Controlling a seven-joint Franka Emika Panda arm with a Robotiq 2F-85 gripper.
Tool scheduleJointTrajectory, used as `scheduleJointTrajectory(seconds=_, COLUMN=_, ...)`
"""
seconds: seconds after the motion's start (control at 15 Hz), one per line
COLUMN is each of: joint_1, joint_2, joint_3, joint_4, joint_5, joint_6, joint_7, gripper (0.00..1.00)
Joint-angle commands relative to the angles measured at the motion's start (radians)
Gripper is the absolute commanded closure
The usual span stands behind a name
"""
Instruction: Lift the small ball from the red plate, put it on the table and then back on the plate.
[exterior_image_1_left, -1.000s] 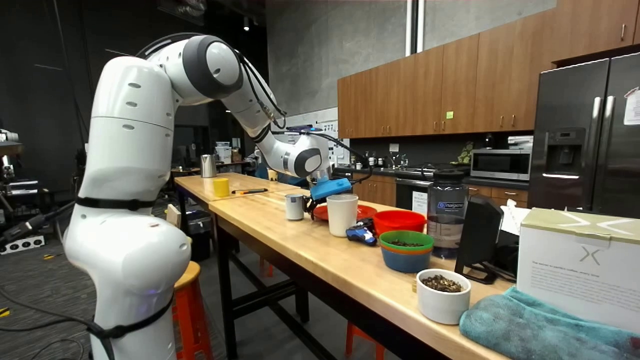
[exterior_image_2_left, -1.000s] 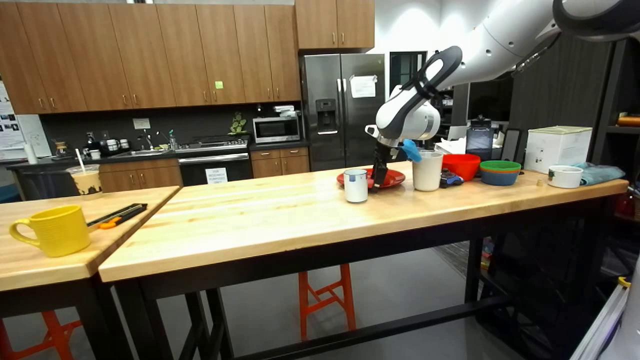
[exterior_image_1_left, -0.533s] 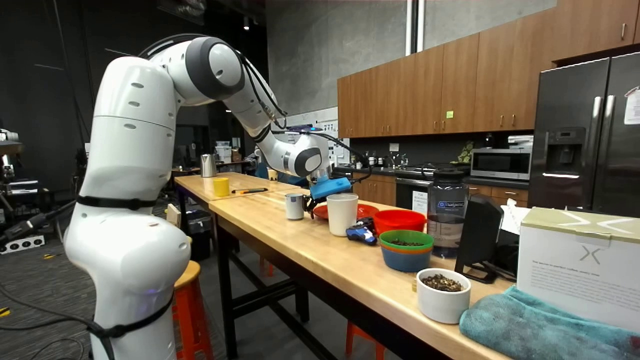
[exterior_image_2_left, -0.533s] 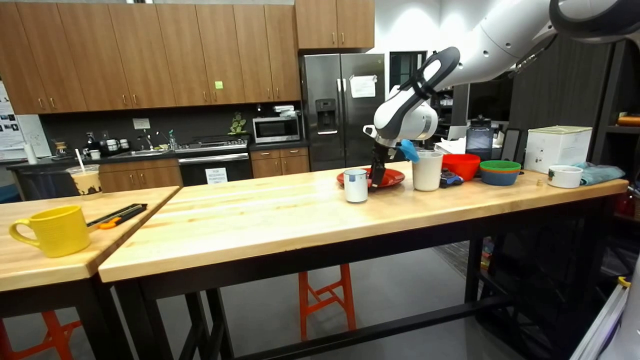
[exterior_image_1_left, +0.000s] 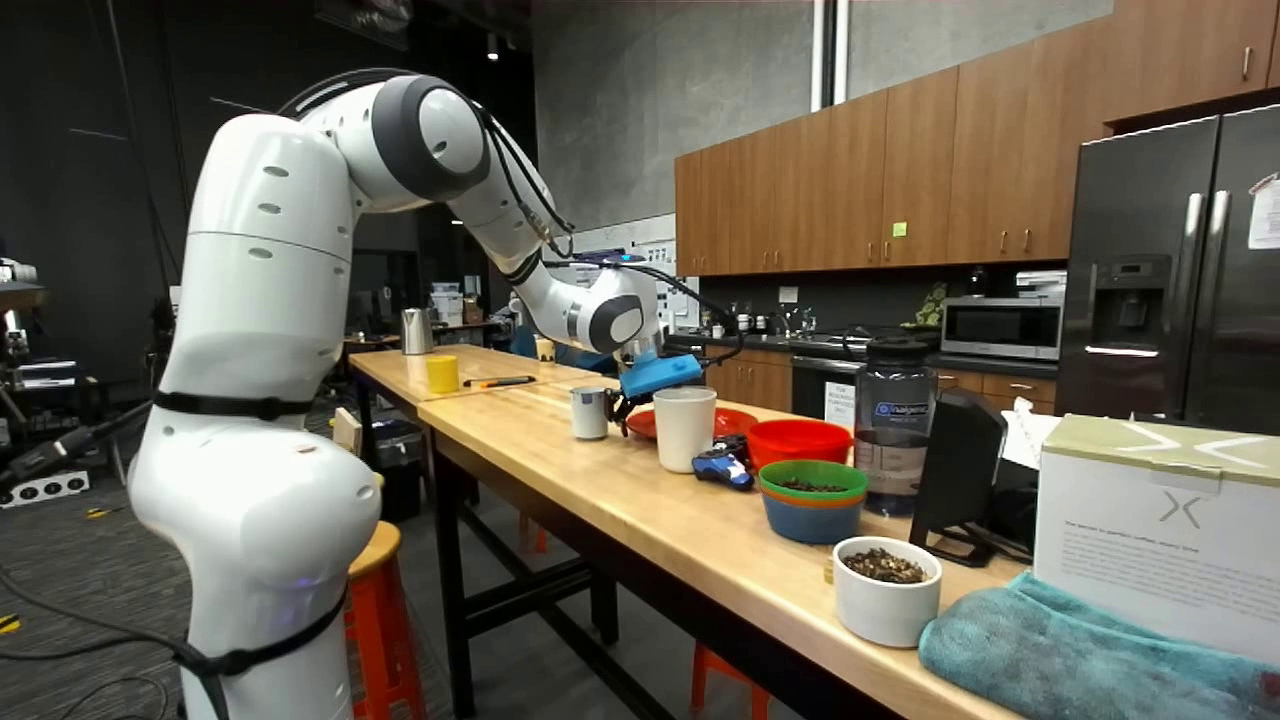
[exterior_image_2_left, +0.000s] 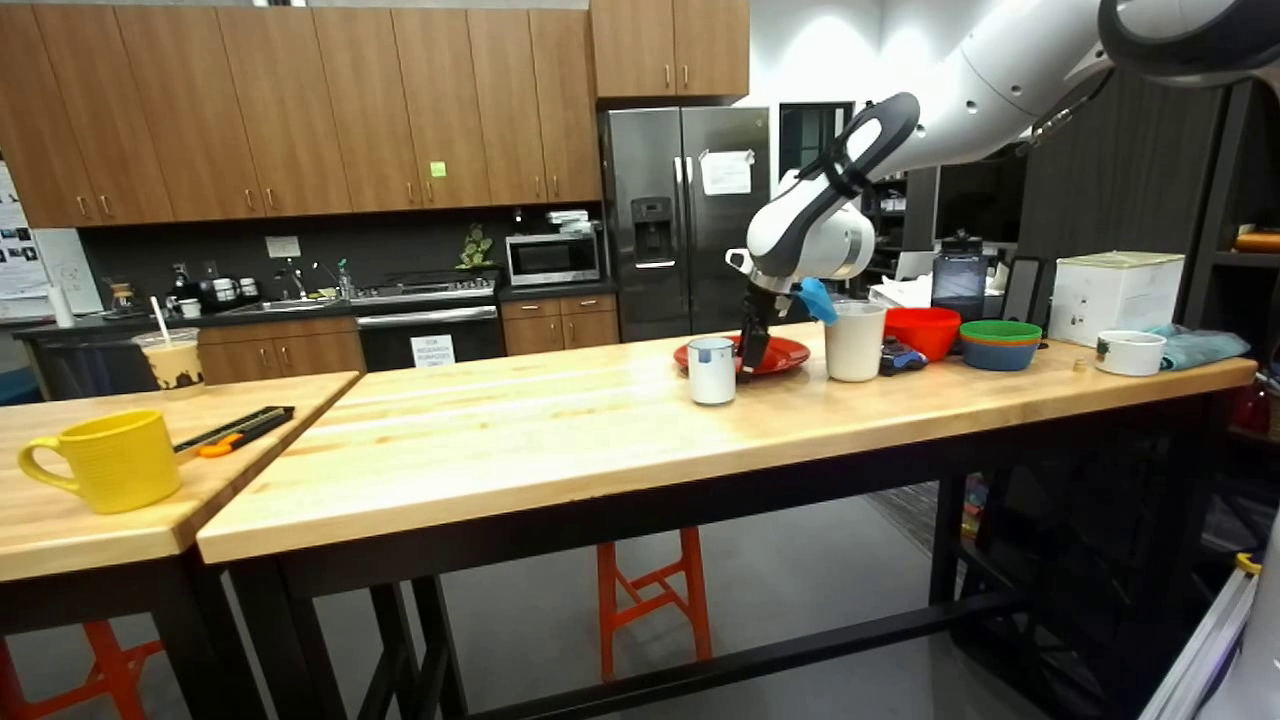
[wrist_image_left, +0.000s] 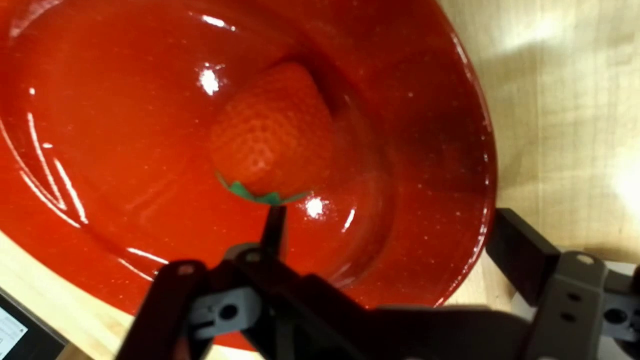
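Your black two-fingered gripper (wrist_image_left: 388, 212) points down at the plate, its fingers spread wide apart. In the wrist view you have one finger (wrist_image_left: 274, 230) over the inside of the round, glossy red plate (wrist_image_left: 425, 150) and the other finger (wrist_image_left: 522, 255) just outside its rim; whether either touches the plate, you can't tell. Your target, a small red strawberry-shaped ball (wrist_image_left: 275, 135) with dimpled skin and green leaves, lies on the plate inside the rim. Its leaves show right beside your inner fingertip; contact there can't be made out.

The plate sits on the long table (exterior_image_2_left: 480, 415) with a light wooden top and black metal frame. Near the plate you have a white cylindrical mug (exterior_image_2_left: 711, 378) with blue marks, and a taller off-white cup (exterior_image_2_left: 855, 345). Past that cup come a small blue-and-black object (exterior_image_1_left: 725, 468), a deep red bowl (exterior_image_1_left: 797, 443) and a nested stack of green, orange and blue bowls (exterior_image_1_left: 813, 510). Farther along stands a white bowl (exterior_image_1_left: 888, 610) holding dark bits, touching a teal cloth (exterior_image_1_left: 1080, 640).
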Motion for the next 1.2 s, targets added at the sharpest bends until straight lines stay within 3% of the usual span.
scheduleJointTrajectory(seconds=0.0, joint_1=-0.025, joint_2=-0.007, joint_3=0.015, joint_4=0.040, joint_5=-0.018, joint_6=-0.026, joint_7=0.019, gripper=0.00)
scheduleJointTrajectory(seconds=0.53, joint_1=-0.036, joint_2=-0.004, joint_3=-0.002, joint_4=0.083, joint_5=-0.078, joint_6=-0.003, joint_7=0.035, gripper=0.00)
scheduleJointTrajectory(seconds=1.13, joint_1=-0.042, joint_2=-0.013, joint_3=-0.031, joint_4=0.040, joint_5=-0.229, joint_6=-0.042, joint_7=0.100, gripper=0.00)
